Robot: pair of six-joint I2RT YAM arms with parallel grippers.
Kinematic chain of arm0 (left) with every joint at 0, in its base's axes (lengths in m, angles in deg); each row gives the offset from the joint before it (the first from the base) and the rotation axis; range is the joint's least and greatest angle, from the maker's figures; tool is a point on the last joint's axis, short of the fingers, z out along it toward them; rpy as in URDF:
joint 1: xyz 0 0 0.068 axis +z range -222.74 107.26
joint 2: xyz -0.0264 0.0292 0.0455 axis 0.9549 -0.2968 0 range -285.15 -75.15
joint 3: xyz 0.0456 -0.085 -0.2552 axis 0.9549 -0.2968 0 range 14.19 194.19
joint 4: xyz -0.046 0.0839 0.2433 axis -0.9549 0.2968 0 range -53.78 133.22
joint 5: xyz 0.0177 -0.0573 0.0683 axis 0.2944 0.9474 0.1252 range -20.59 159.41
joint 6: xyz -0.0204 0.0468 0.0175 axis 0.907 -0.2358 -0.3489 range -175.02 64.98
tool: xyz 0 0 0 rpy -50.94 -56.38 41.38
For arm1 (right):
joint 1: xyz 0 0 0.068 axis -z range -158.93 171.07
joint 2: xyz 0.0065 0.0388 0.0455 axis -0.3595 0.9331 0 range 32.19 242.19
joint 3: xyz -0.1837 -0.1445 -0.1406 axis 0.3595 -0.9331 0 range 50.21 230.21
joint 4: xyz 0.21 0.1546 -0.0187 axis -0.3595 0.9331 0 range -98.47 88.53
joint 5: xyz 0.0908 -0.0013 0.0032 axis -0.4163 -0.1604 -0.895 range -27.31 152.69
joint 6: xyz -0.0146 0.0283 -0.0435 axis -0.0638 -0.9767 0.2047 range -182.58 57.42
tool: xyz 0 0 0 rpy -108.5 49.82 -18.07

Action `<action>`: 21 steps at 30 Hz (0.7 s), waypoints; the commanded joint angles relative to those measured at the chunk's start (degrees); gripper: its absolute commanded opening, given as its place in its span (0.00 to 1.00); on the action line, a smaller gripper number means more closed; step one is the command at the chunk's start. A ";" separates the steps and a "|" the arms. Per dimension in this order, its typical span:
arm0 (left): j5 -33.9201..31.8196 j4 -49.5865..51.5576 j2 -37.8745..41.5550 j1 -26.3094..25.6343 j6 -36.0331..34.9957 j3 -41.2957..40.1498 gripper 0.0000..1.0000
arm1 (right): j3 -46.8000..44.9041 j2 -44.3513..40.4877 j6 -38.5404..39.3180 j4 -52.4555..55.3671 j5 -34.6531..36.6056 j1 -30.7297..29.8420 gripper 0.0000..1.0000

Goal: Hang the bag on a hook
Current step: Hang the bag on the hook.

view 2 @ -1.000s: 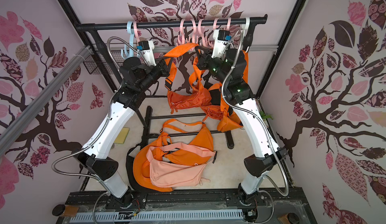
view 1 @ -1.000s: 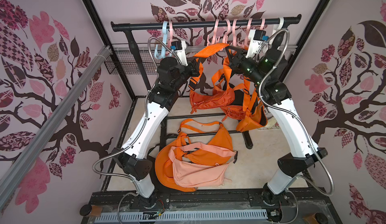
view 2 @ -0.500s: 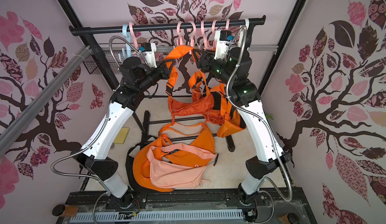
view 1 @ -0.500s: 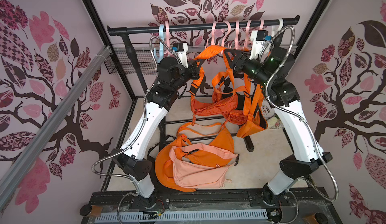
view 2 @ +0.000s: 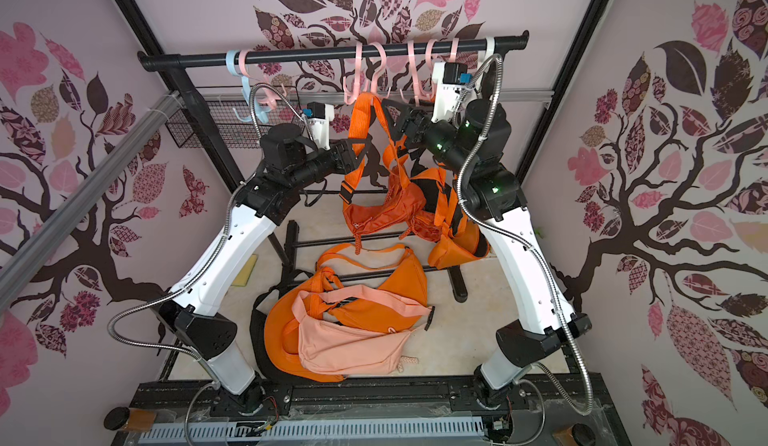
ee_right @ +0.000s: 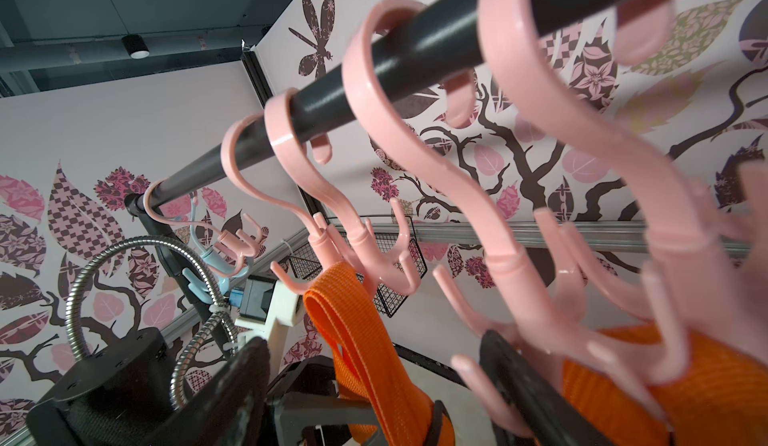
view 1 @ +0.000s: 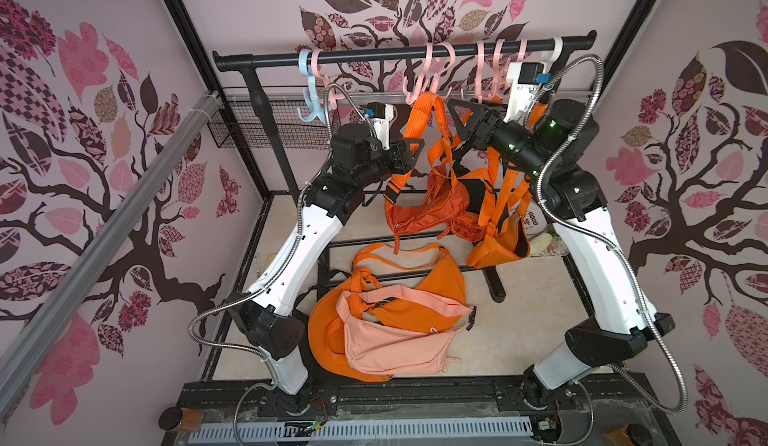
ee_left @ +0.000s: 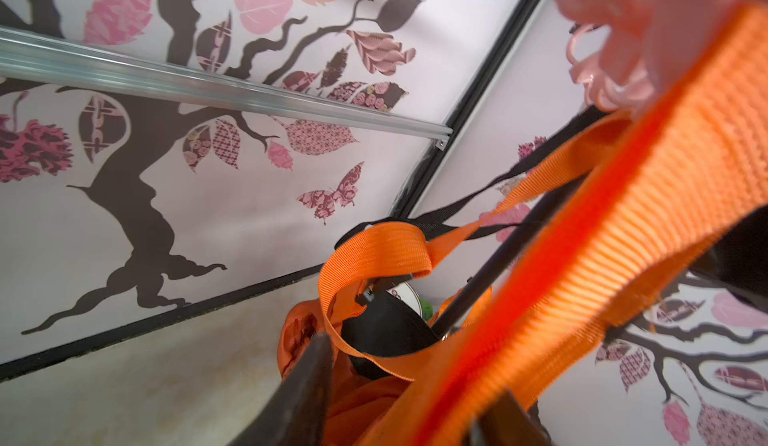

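orange cloth bag (view 1: 428,211) looks hung on pink plastic hook (ee_right: 320,242); left fingers (ee_left: 307,381) and right fingers (ee_right: 241,385) apart; back away next.

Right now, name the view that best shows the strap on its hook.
Right wrist: the orange strap loops over a pink hook prong, close up. Both top views show it small; left wrist shows only blurred strap.

Close to the left wrist lens, the wide orange webbing strap (ee_left: 615,231) is blurred, runs off the edge and covers most of one finger (ee_left: 505,421) of the left end effector (ee_left: 409,377). In a top view the right arm (view 2: 528,256) hides part of a hanging orange fabric bag (view 2: 451,254).
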 commanded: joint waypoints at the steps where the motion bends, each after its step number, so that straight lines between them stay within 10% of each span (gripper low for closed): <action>1: 3.97 -1.36 2.61 -1.56 -2.14 -1.30 0.62 | 0.01 -4.49 -0.18 0.07 0.39 0.15 0.86; 21: -9.77 5.38 18.32 -1.39 -8.40 -21.05 0.98 | -10.90 -16.99 -9.33 -0.24 -12.78 0.23 1.00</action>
